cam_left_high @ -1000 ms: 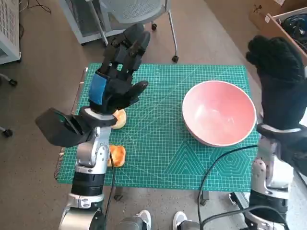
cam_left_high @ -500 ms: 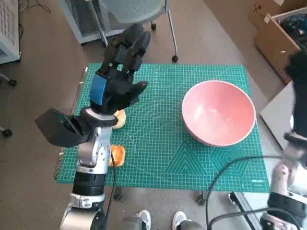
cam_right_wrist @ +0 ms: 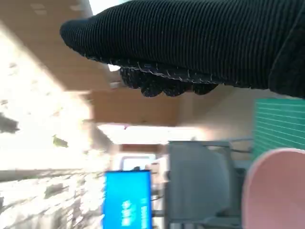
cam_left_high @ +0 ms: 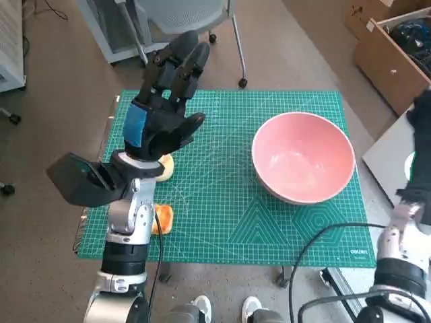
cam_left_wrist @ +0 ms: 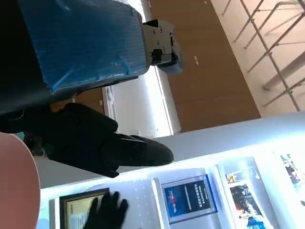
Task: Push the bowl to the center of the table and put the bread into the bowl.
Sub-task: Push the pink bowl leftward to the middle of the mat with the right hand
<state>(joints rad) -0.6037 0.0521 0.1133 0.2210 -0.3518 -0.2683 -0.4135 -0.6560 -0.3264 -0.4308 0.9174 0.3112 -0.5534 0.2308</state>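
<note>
The left hand (cam_left_high: 161, 111), black with blue tape over its back, is raised above the left part of the green cutting mat (cam_left_high: 222, 208), fingers spread and holding nothing; two golden-brown pieces of bread (cam_left_high: 164, 165) lie on the mat beneath that forearm, partly hidden by it, the nearer one (cam_left_high: 162, 219) by the mat's front edge; the wide pink bowl (cam_left_high: 303, 158) sits right of centre; the gloved right hand (cam_right_wrist: 190, 40) is lifted at the table's right edge, and whether it is spread or curled cannot be told; the head view and the right wrist view show a grey chair (cam_right_wrist: 200, 183).
</note>
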